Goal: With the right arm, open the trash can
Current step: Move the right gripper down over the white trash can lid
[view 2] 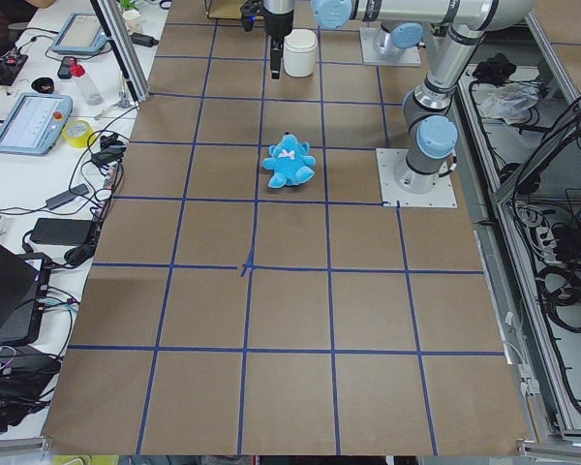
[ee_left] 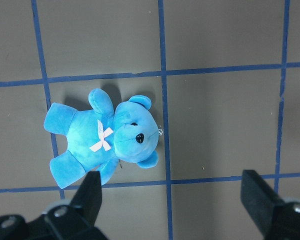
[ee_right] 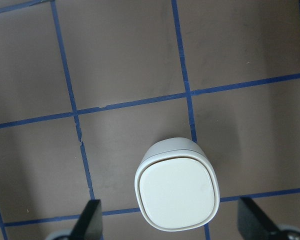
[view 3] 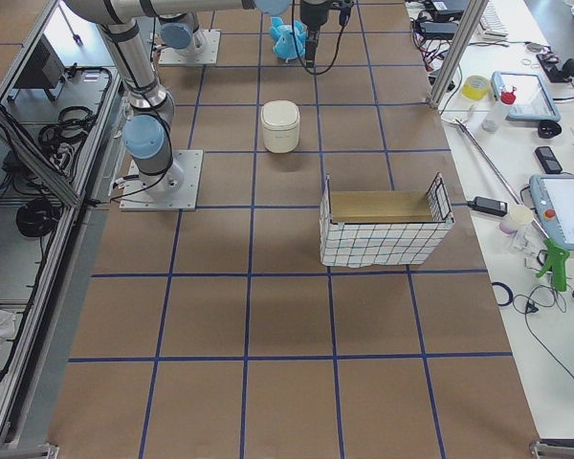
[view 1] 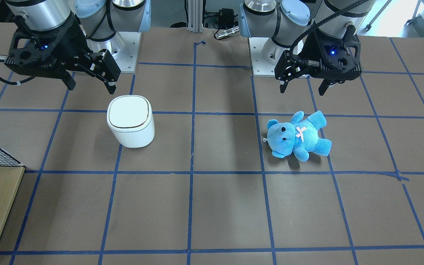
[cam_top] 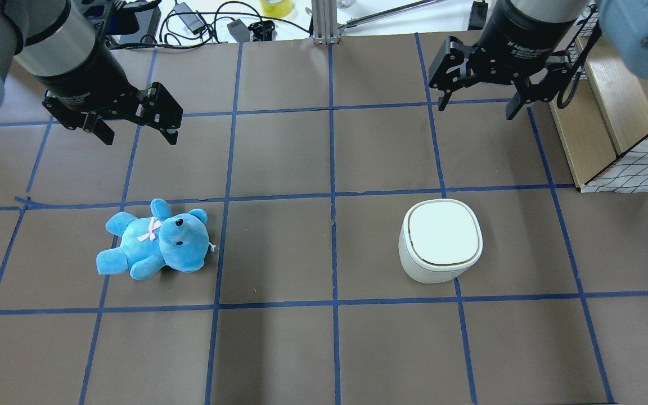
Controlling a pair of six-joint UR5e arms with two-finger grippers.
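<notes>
The white trash can point(view 1: 130, 121) stands upright with its lid shut; it also shows in the overhead view point(cam_top: 441, 241) and the right wrist view point(ee_right: 177, 190). My right gripper point(view 1: 91, 87) is open and empty. It hangs above the table, on the side of the can away from my bases and apart from it. In the overhead view the right gripper point(cam_top: 476, 111) is up and to the right of the can. My left gripper point(view 1: 302, 91) is open and empty above a blue plush bear point(view 1: 298, 136), which lies on its back in the left wrist view point(ee_left: 105, 137).
A wire-mesh box with wooden boards point(cam_top: 611, 129) stands at the table's right end, beside my right arm. Cables and small gear point(cam_top: 217, 22) lie beyond the far table edge. Blue tape lines grid the brown table point(cam_top: 329, 349).
</notes>
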